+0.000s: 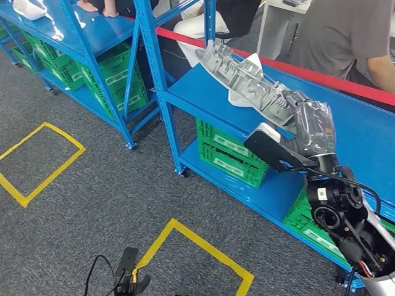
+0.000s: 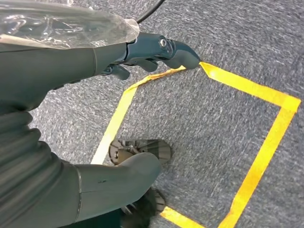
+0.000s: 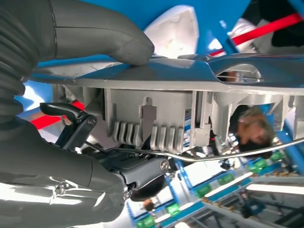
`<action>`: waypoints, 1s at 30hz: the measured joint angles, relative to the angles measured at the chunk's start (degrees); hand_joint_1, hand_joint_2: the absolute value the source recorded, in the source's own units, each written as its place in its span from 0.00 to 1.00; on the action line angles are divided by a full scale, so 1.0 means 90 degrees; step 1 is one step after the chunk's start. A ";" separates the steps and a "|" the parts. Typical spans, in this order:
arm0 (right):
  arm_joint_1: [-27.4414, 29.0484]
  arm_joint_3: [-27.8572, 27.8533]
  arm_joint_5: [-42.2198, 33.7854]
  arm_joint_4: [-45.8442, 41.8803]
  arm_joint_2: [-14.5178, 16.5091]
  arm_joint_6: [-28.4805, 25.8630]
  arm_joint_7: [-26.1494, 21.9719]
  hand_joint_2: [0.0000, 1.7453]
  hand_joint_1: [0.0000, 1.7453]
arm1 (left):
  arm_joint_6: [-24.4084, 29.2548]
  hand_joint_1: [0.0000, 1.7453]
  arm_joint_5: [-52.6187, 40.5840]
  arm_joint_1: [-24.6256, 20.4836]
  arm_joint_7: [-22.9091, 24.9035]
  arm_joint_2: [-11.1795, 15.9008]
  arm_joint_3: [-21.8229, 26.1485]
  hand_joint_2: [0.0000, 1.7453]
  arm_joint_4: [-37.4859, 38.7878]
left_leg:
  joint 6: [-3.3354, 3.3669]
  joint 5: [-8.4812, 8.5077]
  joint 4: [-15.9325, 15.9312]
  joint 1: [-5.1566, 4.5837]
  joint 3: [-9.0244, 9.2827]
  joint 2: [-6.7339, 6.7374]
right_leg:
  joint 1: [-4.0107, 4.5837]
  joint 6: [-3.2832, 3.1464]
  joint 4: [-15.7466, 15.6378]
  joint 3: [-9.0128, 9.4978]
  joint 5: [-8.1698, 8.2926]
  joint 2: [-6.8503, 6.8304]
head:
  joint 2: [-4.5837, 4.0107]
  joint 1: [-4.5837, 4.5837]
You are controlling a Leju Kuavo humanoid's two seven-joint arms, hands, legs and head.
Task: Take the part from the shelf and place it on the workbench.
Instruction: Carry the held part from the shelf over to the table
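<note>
The left hand (image 2: 107, 114) hangs empty over the taped carpet (image 2: 222, 142), fingers apart, while the right hand (image 1: 313, 132) grips the grey part (image 1: 247, 80) raised just above the blue shelf (image 1: 363, 142), so pickup looks done and carrying it to the workbench remains.

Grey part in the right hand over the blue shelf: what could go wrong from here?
1. The right hand grips the long grey part near one end, so the far end could sag or twist in the grasp.
2. That far end lies close to the blue shelf upright and could catch on it when the arm swings.
3. A white shell-like piece lies under the part on the blue shelf and may drag along.
</note>
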 joint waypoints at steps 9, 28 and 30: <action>0.0029 -0.0017 0.0008 0.0001 -0.0001 -0.0004 -0.0013 1.00 1.00 | -0.0007 0.00 -0.0033 -0.0013 0.0021 -0.0009 0.0001 1.00 0.0000 | 0.0276 0.0091 -0.0313 0.0005 0.0121 -0.0492 | -0.0007 0.0204 0.1621 -0.0653 -0.0910 0.0466 | -0.0001 0.0121; 0.0147 -0.0063 0.0185 -0.0123 -0.0013 -0.0021 0.0082 1.00 1.00 | -0.0010 0.00 -0.0093 -0.0006 0.0056 -0.0005 -0.0001 1.00 -0.0002 | -0.0120 -0.0528 0.1557 0.0090 -0.0903 -0.0349 | -0.0044 -0.0046 -0.0014 0.0009 0.0022 0.0219 | 0.0000 0.0053; 0.0146 -0.0062 0.0196 -0.0168 -0.0013 -0.0003 0.0089 1.00 1.00 | -0.0009 0.00 -0.0093 -0.0016 0.0056 0.0009 -0.0001 1.00 -0.0002 | -0.0090 -0.0118 0.0641 0.0080 -0.0431 -0.0195 | -0.0042 -0.0016 -0.0014 0.0028 -0.0001 0.0075 | 0.0000 0.0013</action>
